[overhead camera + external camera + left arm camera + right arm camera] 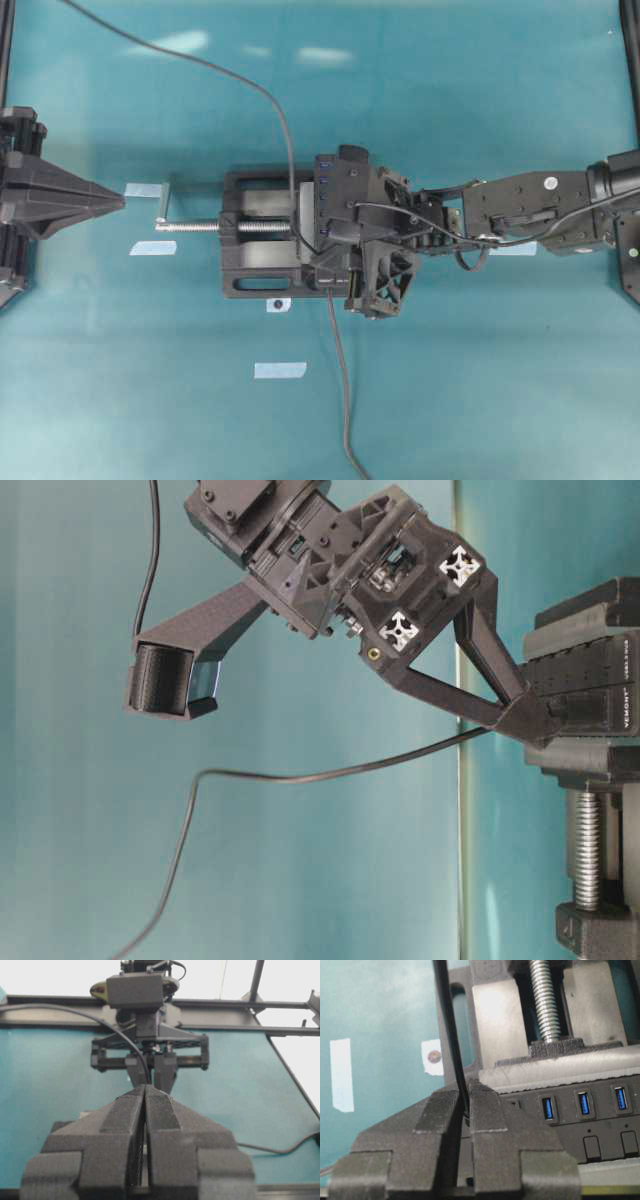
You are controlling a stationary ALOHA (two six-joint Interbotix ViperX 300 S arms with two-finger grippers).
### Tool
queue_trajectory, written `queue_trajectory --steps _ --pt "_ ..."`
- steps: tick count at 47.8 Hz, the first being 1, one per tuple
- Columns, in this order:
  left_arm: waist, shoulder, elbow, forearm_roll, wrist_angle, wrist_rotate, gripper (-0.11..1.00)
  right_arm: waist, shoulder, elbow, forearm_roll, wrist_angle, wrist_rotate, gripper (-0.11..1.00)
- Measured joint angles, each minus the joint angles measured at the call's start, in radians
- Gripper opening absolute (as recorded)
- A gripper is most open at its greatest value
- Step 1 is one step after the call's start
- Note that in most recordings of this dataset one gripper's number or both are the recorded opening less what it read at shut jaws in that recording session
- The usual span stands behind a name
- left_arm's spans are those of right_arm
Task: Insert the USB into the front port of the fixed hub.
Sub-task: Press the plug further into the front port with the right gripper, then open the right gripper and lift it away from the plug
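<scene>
Right gripper [465, 1110] clenched on cable [451, 1035] at end port of hub [600, 1115]
Fingers [437, 1115] pinch the thin dark cable just above its plug; the USB itself is hidden between the pads, right at the hub's end beside the first blue slot [548, 1108]. Hub lies clamped in the vise [255, 240], screw [544, 1000] behind it. Overhead, the right arm covers the hub; the cable [345, 400] trails off to the far left. Left gripper [110, 202] is clenched on nothing, well apart from the vise, near the tape marks [150, 190]
</scene>
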Motion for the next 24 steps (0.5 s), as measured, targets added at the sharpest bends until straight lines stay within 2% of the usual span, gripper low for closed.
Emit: queue_trajectory --steps 24 --pt "0.002 0.0 0.0 0.0 0.0 -0.002 0.0 0.002 0.003 0.006 0.0 -0.002 0.011 0.04"
